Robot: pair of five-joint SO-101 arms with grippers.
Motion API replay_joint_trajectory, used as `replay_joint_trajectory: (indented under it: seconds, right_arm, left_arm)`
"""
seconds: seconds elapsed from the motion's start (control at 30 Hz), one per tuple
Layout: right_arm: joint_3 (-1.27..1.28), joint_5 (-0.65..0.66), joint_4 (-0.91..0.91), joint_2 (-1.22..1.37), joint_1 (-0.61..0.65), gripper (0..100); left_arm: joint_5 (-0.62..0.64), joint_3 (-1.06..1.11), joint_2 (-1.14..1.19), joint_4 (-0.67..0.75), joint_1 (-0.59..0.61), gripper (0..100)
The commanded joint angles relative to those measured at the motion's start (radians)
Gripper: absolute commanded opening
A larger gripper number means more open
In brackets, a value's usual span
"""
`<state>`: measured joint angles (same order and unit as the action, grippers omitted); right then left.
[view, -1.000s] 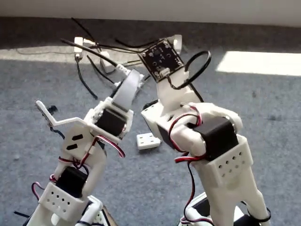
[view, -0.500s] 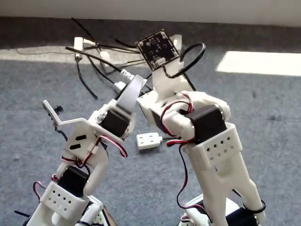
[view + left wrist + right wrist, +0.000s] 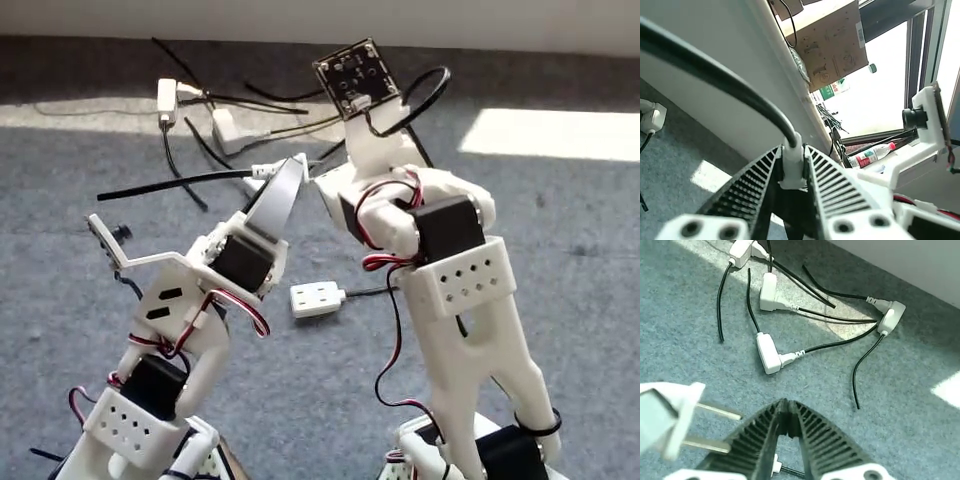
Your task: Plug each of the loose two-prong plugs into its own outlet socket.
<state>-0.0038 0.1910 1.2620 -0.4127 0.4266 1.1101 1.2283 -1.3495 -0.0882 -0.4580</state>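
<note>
My left gripper (image 3: pixel 793 156) is shut on the body of a white two-prong plug (image 3: pixel 792 167). Its black cable (image 3: pixel 715 75) runs away from the jaws. In the high view this plug (image 3: pixel 263 171) is held above the carpet at the left gripper (image 3: pixel 288 178). The plug's prongs (image 3: pixel 710 427) stick out beside my right gripper (image 3: pixel 786 416), which is shut with nothing between its fingers. Several white outlet sockets lie on the grey carpet: one (image 3: pixel 767 352) just beyond the right gripper, another (image 3: pixel 769 292) farther off, a third (image 3: pixel 887 317) to the side. One more socket (image 3: pixel 315 298) rests between the two arms.
Loose black cables (image 3: pixel 832 342) cross the carpet around the sockets. A white wall (image 3: pixel 320 20) borders the far side. A bright sun patch (image 3: pixel 550 132) lies at the far right. The right arm's camera board (image 3: pixel 356 76) stands high over the middle.
The right arm has swung right. The left gripper has turned with its plug, and the plug's cable has swung from pointing far-left down to lie leftward.
</note>
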Motion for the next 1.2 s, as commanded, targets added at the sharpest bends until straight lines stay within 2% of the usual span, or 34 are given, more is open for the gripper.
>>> replay_joint_trajectory:
  seconds: [0.0,0.53,0.63,0.83,0.93,1.17]
  right_arm:
    - [-0.008,0.014,-0.048,-0.002,-0.024,0.8]
    - [-0.001,0.014,-0.074,-0.01,-0.031,0.8]
    - [-0.005,0.014,-0.073,-0.012,-0.082,0.8]
    - [-0.068,0.015,-0.035,-0.001,-0.226,0.8]
    - [-0.107,0.015,0.031,-0.001,-0.252,0.8]
    - [-0.108,0.008,0.179,-0.001,-0.289,0.8]
  left_arm:
    - [0.003,-0.01,-0.016,-0.043,-0.088,1]
    - [-0.044,-0.008,-0.01,-0.06,-0.111,1]
    - [-0.046,-0.01,-0.005,-0.06,-0.096,1]
    - [-0.06,-0.054,-0.001,-0.075,0.01,1]
    - [-0.106,-0.166,0.054,-0.212,0.041,1]
    - [-0.11,-0.615,0.427,-0.732,0.076,1]
